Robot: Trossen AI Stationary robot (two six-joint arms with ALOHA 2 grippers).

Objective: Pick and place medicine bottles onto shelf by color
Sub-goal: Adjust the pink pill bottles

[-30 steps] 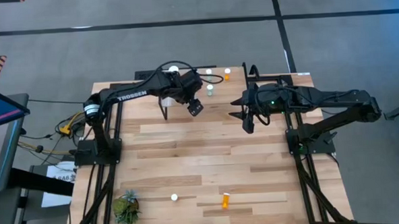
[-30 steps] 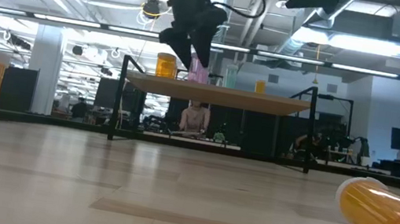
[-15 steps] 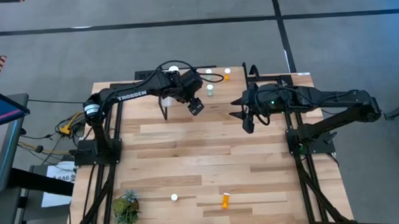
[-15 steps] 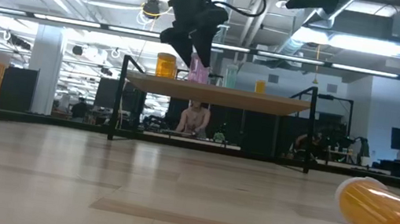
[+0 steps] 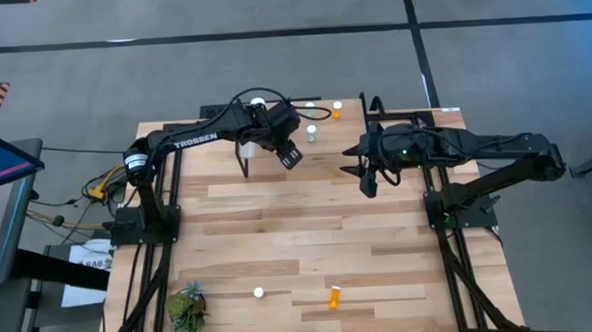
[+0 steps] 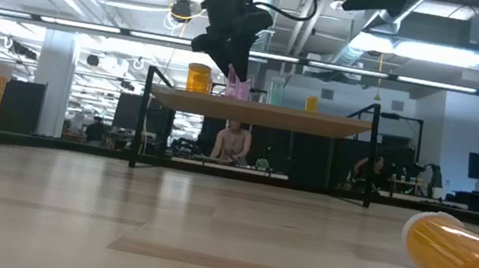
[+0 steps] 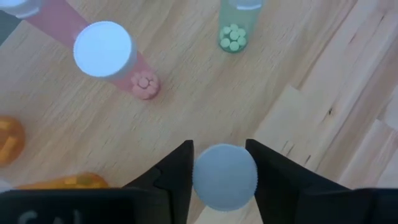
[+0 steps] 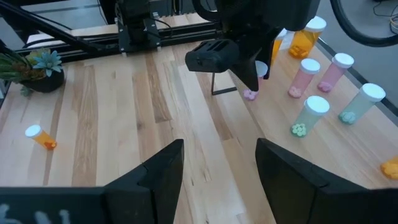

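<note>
Upper centre of the high view, the left gripper hangs over the shelf's front edge, fingers clamped on a white-capped pink bottle; pink and green bottles stand just beyond; the right gripper waits right of centre, jaws apart, over bare tabletop.

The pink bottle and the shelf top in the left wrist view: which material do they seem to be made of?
The pink bottle looks like translucent plastic: pills show through its tinted wall. Its cap seems opaque white plastic with a matte look. The shelf top looks like light wood, since grain lines and plank joints run across it; solid wood or veneer cannot be told.
</note>
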